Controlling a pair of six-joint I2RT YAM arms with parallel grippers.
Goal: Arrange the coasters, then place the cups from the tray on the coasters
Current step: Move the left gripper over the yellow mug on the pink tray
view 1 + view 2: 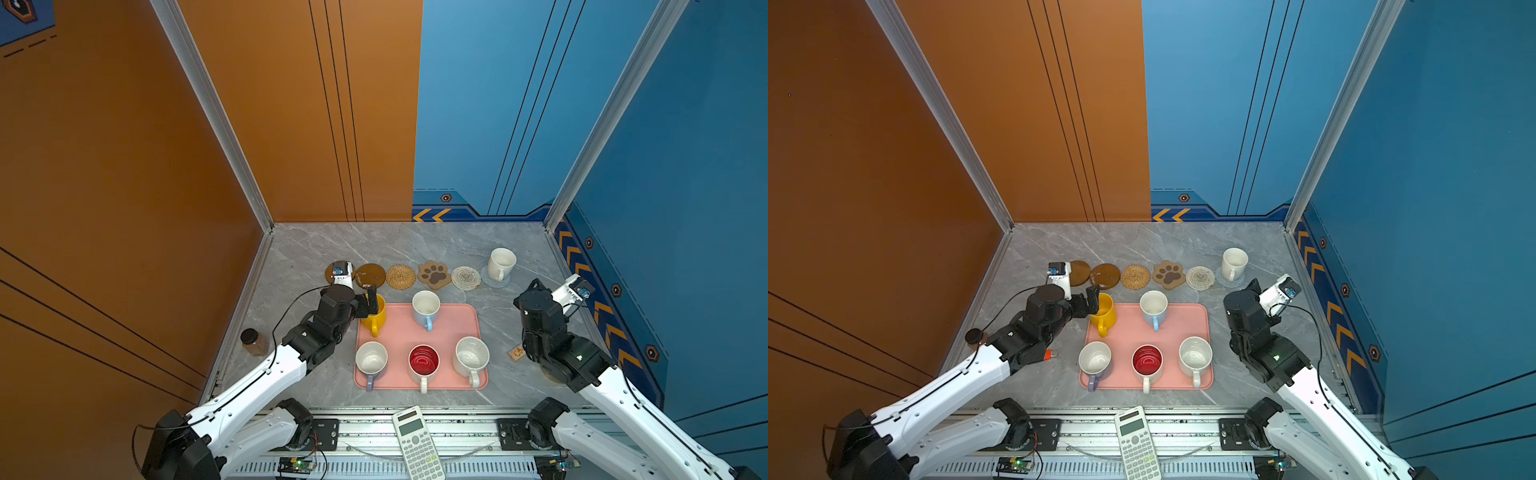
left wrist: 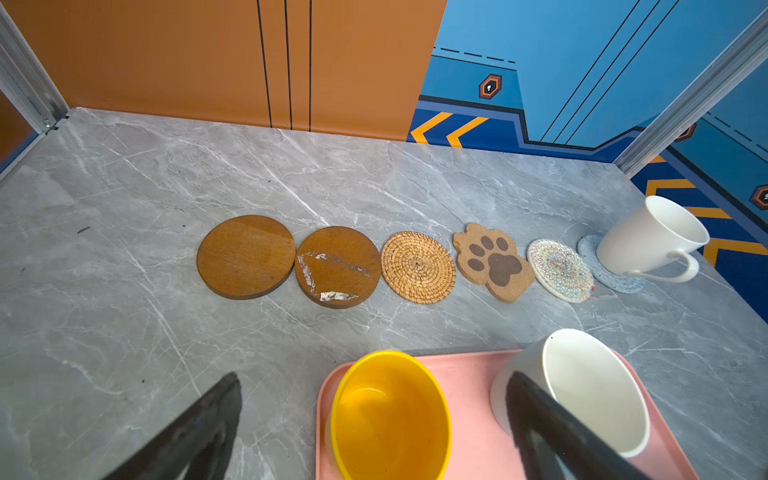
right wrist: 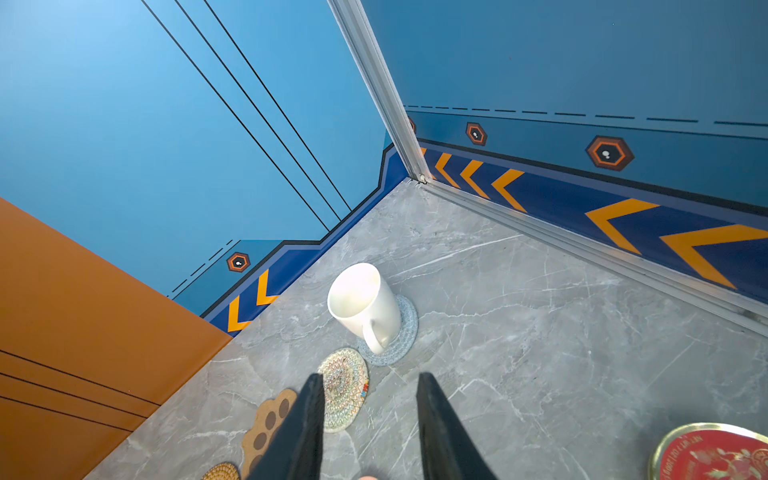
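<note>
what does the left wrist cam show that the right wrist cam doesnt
Only the left wrist view: the plain brown disc, the scuffed brown disc, and the yellow mug and a second mug on the pink tray.
Only the right wrist view: a red tin at the frame's edge.
Both: the white mug standing on the pale-blue coaster, the white woven coaster, the paw coaster, and the tan woven coaster, of which the right wrist view catches only an edge.
</note>
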